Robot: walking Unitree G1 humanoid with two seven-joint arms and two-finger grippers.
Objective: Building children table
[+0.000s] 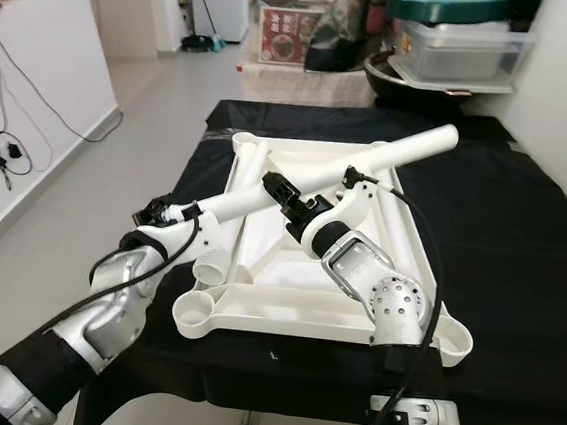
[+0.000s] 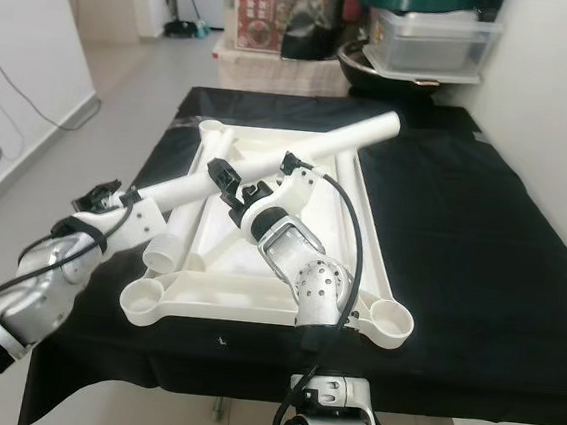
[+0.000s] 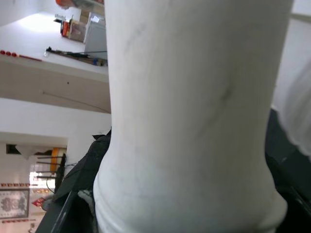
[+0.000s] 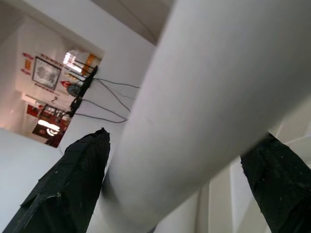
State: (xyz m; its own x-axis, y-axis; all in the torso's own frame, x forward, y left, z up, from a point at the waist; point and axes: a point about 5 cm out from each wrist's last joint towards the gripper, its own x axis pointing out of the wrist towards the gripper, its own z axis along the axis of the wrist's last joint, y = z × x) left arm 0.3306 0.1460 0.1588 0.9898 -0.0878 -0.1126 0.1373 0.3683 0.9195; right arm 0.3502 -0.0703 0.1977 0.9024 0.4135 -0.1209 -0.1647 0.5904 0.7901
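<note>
Left eye view: a white plastic table top, inverted, with round leg sockets at its corners, is shown lying on the black-covered tabletop. One long white tubular leg is held slanted above it by both tools. The left tool is closed on the leg's lower end, just above the near-left part of the frame; the right tool is closed on it near mid-length, its black fingers seen on either side of the tube in the right wrist view. Another loose leg is seen lying inside the frame.

The step is judged to be seating this leg in a corner socket. The tube should be raised towards upright before it is lowered, its end centred over the socket, and pressure applied along its axis only, so that the light frame is not tipped or slid across the cloth.
</note>
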